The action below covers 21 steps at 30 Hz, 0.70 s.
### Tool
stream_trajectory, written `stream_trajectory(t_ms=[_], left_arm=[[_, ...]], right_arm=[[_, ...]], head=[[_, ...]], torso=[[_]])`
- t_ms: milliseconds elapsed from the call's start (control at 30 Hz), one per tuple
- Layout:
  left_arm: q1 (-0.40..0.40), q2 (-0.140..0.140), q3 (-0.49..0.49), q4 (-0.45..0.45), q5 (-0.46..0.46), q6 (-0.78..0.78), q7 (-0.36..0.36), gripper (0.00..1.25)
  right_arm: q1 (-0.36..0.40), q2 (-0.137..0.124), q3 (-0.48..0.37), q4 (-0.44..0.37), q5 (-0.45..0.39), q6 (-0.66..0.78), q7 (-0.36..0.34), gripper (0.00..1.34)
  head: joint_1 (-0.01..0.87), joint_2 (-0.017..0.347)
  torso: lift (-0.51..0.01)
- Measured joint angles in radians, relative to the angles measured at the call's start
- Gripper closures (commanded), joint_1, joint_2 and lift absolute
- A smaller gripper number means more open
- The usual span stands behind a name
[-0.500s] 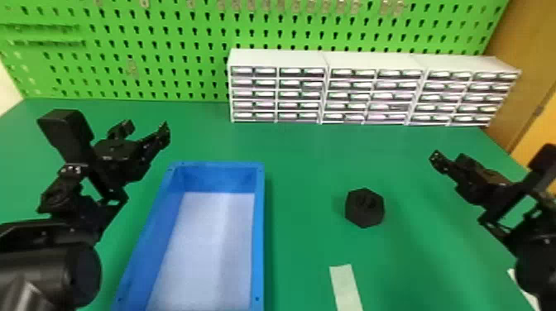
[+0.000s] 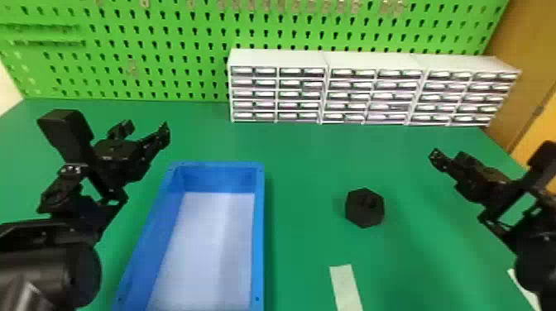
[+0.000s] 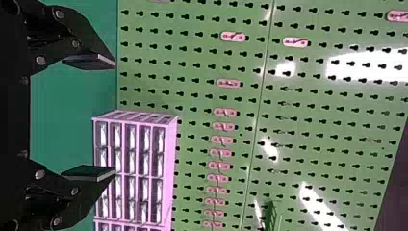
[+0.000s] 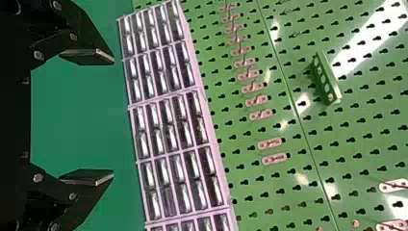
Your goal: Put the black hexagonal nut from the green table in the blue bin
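Observation:
The black hexagonal nut [image 2: 365,208] lies on the green table [image 2: 306,165], to the right of the blue bin [image 2: 258,231]. Nothing lies on the bin's pale floor. My left gripper [image 2: 144,130] is above the table at the bin's far left corner; in the left wrist view the same gripper [image 3: 115,118] has its fingers wide apart with nothing between them. Beyond the nut on the right is my right gripper [image 2: 449,157], over the table; the right wrist view has this gripper [image 4: 114,115] open and holding nothing.
A white drawer cabinet [image 2: 277,93] stands along the table's back edge, before a green pegboard [image 2: 165,49]. A pale strip [image 2: 346,287] lies on the table nearer than the nut. Another pale piece [image 2: 523,289] is at the lower right, beside the right arm.

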Motion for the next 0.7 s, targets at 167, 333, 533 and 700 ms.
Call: stream_trajectory(t_ms=[167, 333, 533, 700], left_arm=[[0.000, 0.000, 0.000, 0.000, 0.000, 0.000, 0.000, 0.47], [0.000, 0.000, 0.000, 0.000, 0.000, -0.001, 0.000, 0.47], [0.000, 0.000, 0.000, 0.000, 0.000, 0.000, 0.000, 0.47], [0.000, 0.000, 0.002, 0.000, 0.000, 0.000, 0.000, 0.47]], right_arm=[[0.000, 0.000, 0.000, -0.001, 0.003, 0.001, 0.000, 0.43], [-0.001, 0.000, 0.000, -0.002, 0.005, 0.003, 0.000, 0.43], [-0.002, -0.002, -0.002, -0.004, 0.008, 0.006, 0.000, 0.43], [-0.003, -0.006, -0.004, -0.018, 0.024, 0.033, -0.001, 0.43]], head=[[0.691, 0.009], [0.691, 0.009], [0.691, 0.009], [0.691, 0.009]], torso=[[-0.097], [-0.097], [-0.097], [-0.097]])
